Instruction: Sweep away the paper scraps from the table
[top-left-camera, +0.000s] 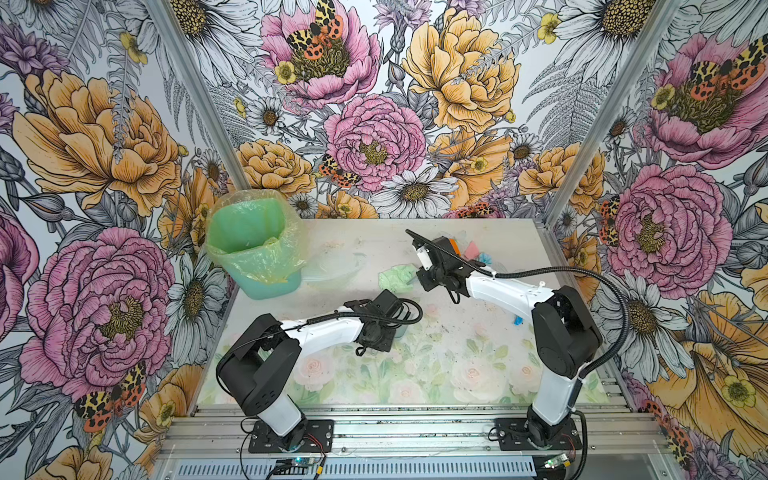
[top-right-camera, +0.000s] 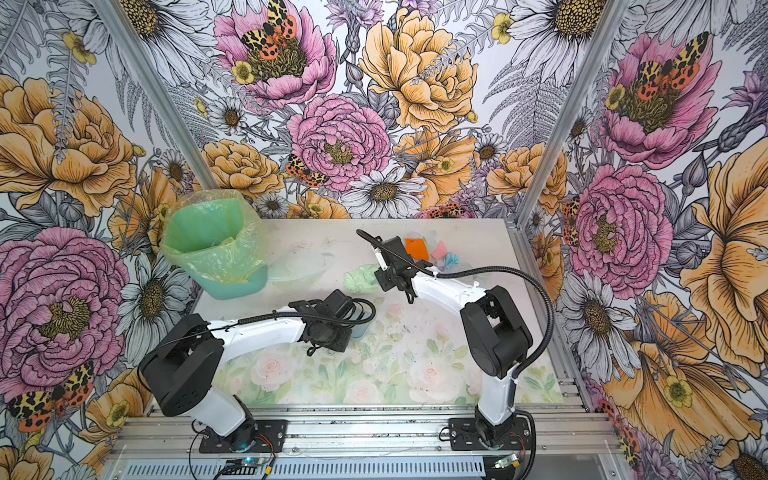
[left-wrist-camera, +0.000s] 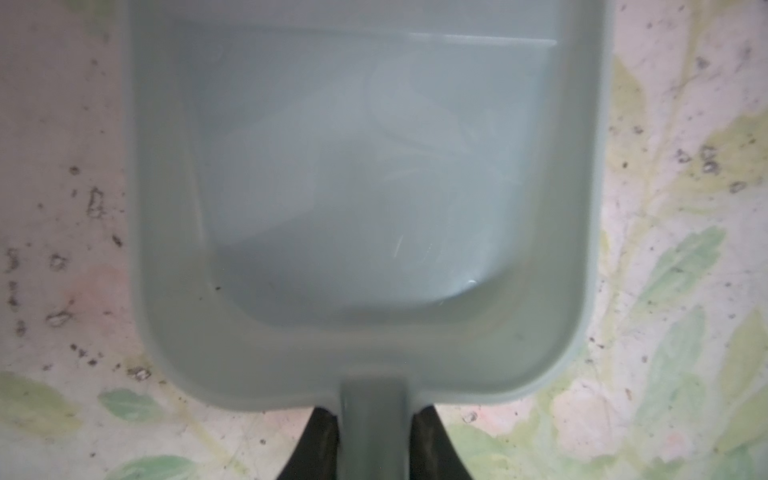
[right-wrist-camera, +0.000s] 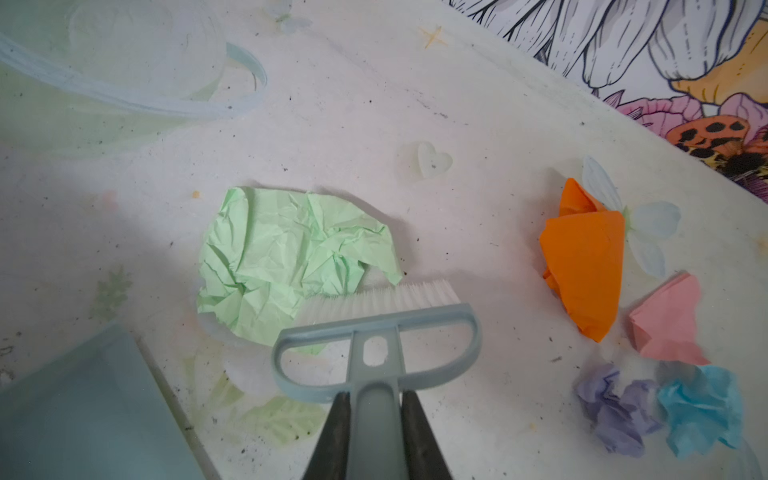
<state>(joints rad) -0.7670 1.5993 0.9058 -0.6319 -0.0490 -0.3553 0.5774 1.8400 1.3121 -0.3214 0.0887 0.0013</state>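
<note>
On the table (top-left-camera: 436, 332), far right part: paper scraps (right-wrist-camera: 586, 266), with orange, pink, lilac and light blue clustered together. Apart from them, pale green wad (right-wrist-camera: 291, 266), touching white bristles of brush (right-wrist-camera: 374, 332). Clenched on brush handle: right gripper (right-wrist-camera: 376, 436). Clenched on dustpan (left-wrist-camera: 365, 208) handle: left gripper (left-wrist-camera: 376, 449).
</note>
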